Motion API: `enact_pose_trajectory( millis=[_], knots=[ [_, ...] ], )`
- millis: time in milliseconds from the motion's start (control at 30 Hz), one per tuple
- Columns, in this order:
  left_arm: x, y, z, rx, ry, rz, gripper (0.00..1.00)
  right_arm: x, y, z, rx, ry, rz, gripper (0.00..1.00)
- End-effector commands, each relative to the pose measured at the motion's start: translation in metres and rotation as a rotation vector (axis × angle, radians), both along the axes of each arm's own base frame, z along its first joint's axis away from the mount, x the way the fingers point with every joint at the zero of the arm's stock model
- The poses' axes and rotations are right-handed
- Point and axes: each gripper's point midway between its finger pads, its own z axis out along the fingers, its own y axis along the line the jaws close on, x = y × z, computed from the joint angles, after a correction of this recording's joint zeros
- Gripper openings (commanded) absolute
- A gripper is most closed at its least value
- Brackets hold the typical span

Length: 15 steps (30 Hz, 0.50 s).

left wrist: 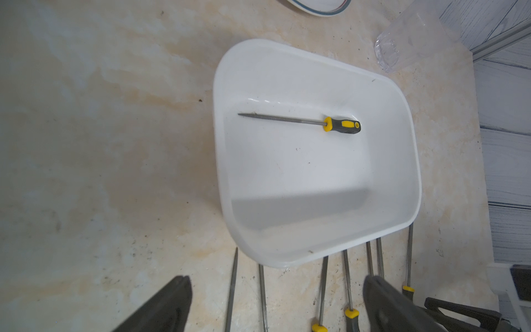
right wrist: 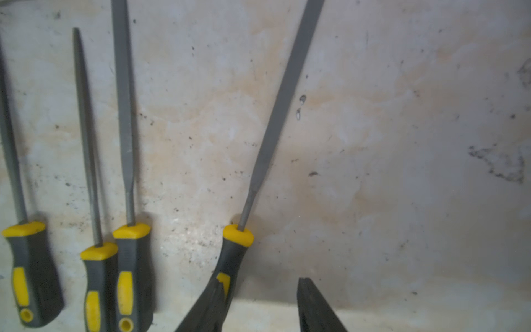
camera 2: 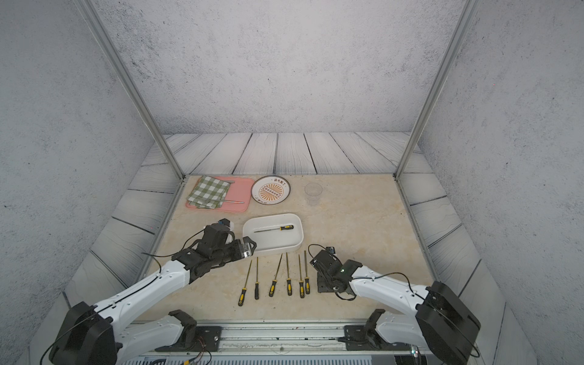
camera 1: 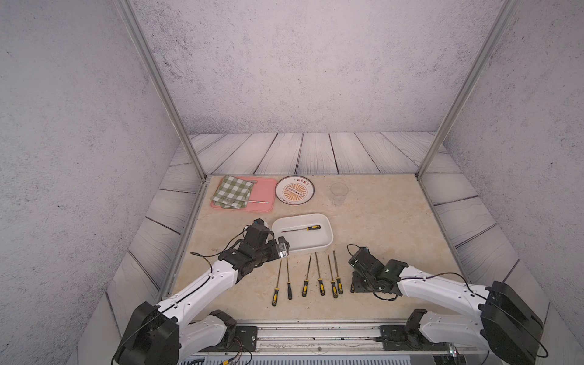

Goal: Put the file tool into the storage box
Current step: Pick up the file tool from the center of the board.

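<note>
In both top views I see the storage box at the centre of the table. One yellow-handled file lies flat inside it, handle towards 3 o'clock. A row of six files lies on the table at the box's 6 o'clock, handles towards 6. My left gripper hangs at the box's 8 o'clock corner. My right gripper sits low at the box's 4 o'clock, just beside the end of the row. A pink tray with a checked cloth is at 11 o'clock, a sunburst plate at 12 and a clear cup at 1.

In the left wrist view the jaws stand wide apart with nothing gripped, above the file shafts. The box and its file are in plain sight.

In the right wrist view the jaws are apart. A seventh file lies tilted beside three neighbours, its handle against one finger, while the other finger is clear of it. It is on the table
</note>
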Motion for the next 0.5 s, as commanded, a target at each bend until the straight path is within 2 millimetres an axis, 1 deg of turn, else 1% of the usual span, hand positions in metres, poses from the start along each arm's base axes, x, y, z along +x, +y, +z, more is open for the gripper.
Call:
enact_pose_trajectory(
  millis=[0, 133, 467],
  knots=[
    [0.0, 0.001, 0.003, 0.019, -0.014, -0.005, 0.98, 0.004, 0.002, 0.005, -0.011, -0.004, -0.013, 0.46],
    [0.0, 0.001, 0.003, 0.017, -0.014, -0.007, 0.98, 0.004, 0.004, 0.006, -0.008, -0.004, -0.017, 0.45],
    [-0.001, 0.001, 0.006, 0.011, -0.025, -0.011, 0.98, 0.007, 0.01, 0.018, -0.009, -0.03, -0.006, 0.45]
  ],
)
